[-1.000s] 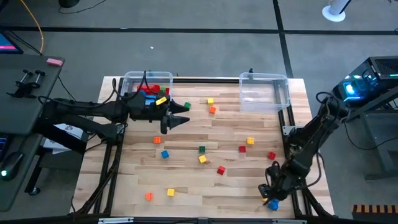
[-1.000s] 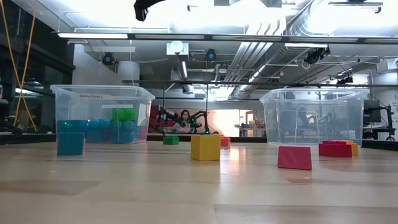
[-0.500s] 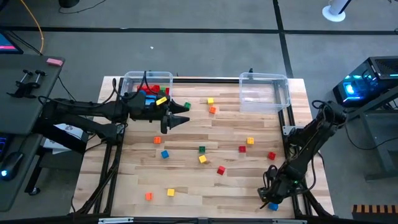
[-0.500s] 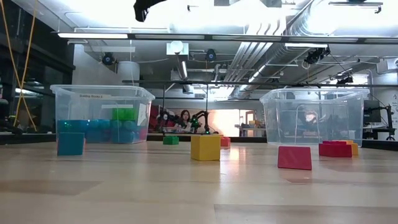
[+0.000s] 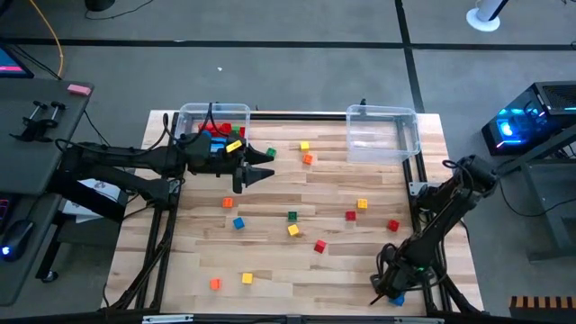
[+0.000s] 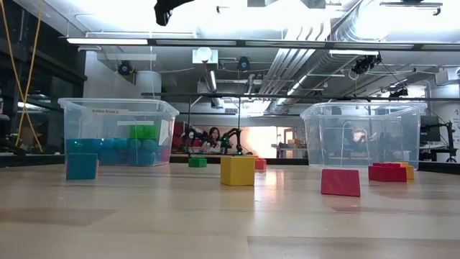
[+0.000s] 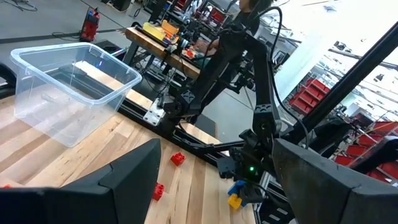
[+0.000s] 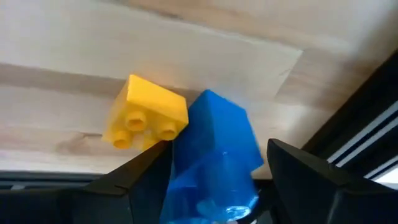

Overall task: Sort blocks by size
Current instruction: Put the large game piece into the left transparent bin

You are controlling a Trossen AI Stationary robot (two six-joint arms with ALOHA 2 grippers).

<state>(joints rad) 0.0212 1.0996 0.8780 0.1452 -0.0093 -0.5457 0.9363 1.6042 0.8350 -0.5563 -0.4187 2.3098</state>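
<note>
From above, small glossy plastic blocks [image 5: 292, 230] lie scattered over the pale planked table [image 5: 270, 261], with larger bricks heaped in the clear left bin [image 5: 191, 117] while the clear right bin [image 5: 382, 135] looks bare; the left gripper [image 5: 263, 164] hangs spread and empty just beside that left bin, and the right gripper [image 5: 389, 292] has crept closer to the table's near right corner than a second ago, over a blue block [image 5: 396, 299]. At table height a yellow cube [image 6: 237, 171] and a red brick [image 6: 341, 183] stand apart between the two bins (nothing here has shifted). The right wrist view shows the right gripper's dark fingers [image 8: 146, 177] spread either side of a blue block [image 8: 214, 158], not clenched on it, with a studded yellow block [image 8: 147, 113] touching it at the wood's edge.
</note>
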